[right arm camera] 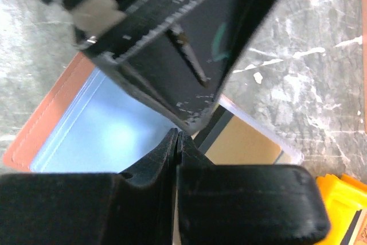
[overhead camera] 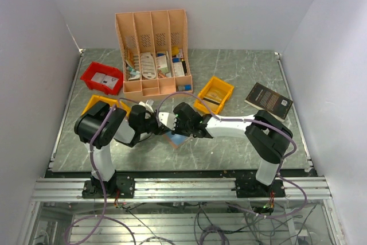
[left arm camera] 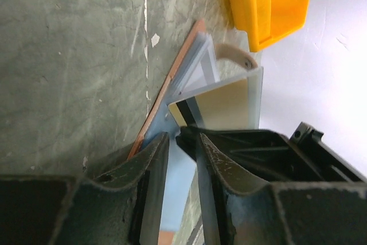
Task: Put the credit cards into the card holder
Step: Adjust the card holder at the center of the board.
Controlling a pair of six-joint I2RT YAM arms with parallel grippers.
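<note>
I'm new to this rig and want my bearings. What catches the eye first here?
The left gripper and right gripper crowd together at the near middle of the table, over the open card holder with its tan edge and pale blue panels. Behind stands a tall peach organiser, a red bin beside it.

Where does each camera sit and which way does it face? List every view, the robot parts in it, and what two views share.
Top external: above and behind the arms, looking down at the table; both arms show, bases at bottom.
Left wrist: on the left arm, facing the card holder and a tan card; left end effector in view.
Right wrist: on the right arm, facing the card holder; right end effector below, the left one above.
Shared: both wrist views show the card holder and tan card.
</note>
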